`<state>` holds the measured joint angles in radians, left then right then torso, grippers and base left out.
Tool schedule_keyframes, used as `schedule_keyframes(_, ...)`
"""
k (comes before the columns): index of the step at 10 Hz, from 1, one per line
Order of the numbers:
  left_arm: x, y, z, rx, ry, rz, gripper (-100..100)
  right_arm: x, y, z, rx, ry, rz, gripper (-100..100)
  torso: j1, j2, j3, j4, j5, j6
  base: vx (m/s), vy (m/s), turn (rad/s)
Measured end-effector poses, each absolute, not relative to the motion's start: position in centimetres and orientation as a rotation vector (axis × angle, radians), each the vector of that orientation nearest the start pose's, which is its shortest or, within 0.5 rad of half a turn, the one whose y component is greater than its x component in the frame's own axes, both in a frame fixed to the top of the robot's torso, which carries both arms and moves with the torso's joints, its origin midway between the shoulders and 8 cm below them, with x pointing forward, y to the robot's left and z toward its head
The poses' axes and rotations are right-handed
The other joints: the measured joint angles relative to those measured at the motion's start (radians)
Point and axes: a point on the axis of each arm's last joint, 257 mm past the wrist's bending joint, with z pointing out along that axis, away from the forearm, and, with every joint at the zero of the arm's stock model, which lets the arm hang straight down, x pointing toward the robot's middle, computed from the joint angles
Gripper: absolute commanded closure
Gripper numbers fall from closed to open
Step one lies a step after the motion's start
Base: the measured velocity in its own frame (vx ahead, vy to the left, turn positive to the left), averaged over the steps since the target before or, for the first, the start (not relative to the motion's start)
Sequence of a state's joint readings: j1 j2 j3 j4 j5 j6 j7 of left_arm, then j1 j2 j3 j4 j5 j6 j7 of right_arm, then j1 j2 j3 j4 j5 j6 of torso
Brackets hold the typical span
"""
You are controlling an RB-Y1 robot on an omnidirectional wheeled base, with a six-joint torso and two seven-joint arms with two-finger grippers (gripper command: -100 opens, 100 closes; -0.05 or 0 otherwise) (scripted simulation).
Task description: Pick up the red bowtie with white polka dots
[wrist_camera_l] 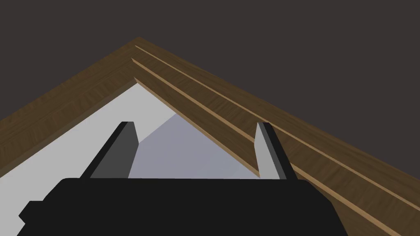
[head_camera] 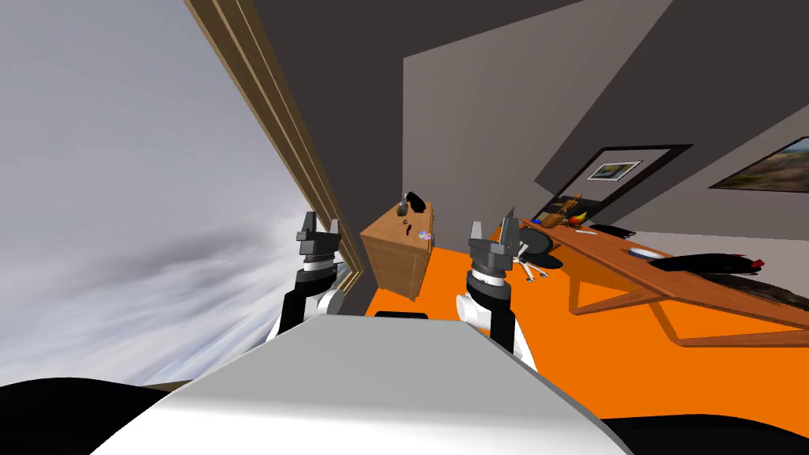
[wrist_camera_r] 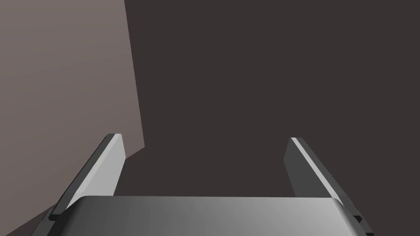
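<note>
Left gripper: the left gripper (head_camera: 320, 223) was raised just above the chest, beside the wooden frame (head_camera: 261, 110) of a large pale grey panel. Its two fingers stood wide apart with nothing between them, as the left wrist view (wrist_camera_l: 195, 135) also showed.
Right gripper: the right gripper (head_camera: 493, 225) was held up at about the same height, well apart from the left one. Its fingers were spread and it held nothing (wrist_camera_r: 205, 143).
Bowtie: I could not tell for certain. A small red thing (head_camera: 757, 263) lay on the bench at the tip of a long black shape (head_camera: 703, 263). It was too small to show any dots and was well apart from both grippers.
Bench: a long wooden bench (head_camera: 616, 265) on slanted legs ran along the right side. On it sat a white plate (head_camera: 644, 253), and at the far end some wooden pieces with a yellow and red fruit (head_camera: 581, 215).
Chair: a black chair (head_camera: 541, 241) with a light grey base stood between the right gripper and the bench.
Dresser: a wooden dresser (head_camera: 399, 257) stood against the wall ahead, between the two grippers in the head view. Headphones (head_camera: 405, 205) and a small disc (head_camera: 424, 235) lay on its top.
Floor: the floor (head_camera: 632, 355) was bright orange under the dresser, the chair and the bench.
Wall: two framed pictures (head_camera: 615, 170) hung on the wall behind the bench.
</note>
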<state>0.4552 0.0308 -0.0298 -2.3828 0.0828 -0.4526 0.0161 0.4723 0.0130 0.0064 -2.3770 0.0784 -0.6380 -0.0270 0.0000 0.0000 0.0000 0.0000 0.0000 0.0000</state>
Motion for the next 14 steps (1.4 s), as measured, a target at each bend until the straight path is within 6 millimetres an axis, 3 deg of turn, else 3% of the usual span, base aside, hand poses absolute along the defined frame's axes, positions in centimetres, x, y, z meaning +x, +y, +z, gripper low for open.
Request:
schedule_keyframes(7,33.2,26.7,7.4,-0.618,0.521,-1.443,0,32.2,-24.4,2.9,0.373,0.749,1.256,-100,-0.002,-0.002,-0.001,0.000,0.000,0.000,0.032,-0.032,0.123)
schedule_keyframes(11,33.2,26.7,7.4,-0.617,0.521,-1.443,0,32.8,-24.7,-3.6,0.357,0.968,1.156,-100,-0.003,-0.002,-0.001,-0.001,-0.001,0.000,0.028,-0.043,0.165)
schedule_keyframes(14,33.2,26.7,7.4,-0.618,0.521,-1.443,0,33.3,-25.4,-7.1,0.325,1.100,1.090,-100,-0.002,-0.002,-0.001,0.000,-0.001,0.000,0.013,-0.032,0.203)
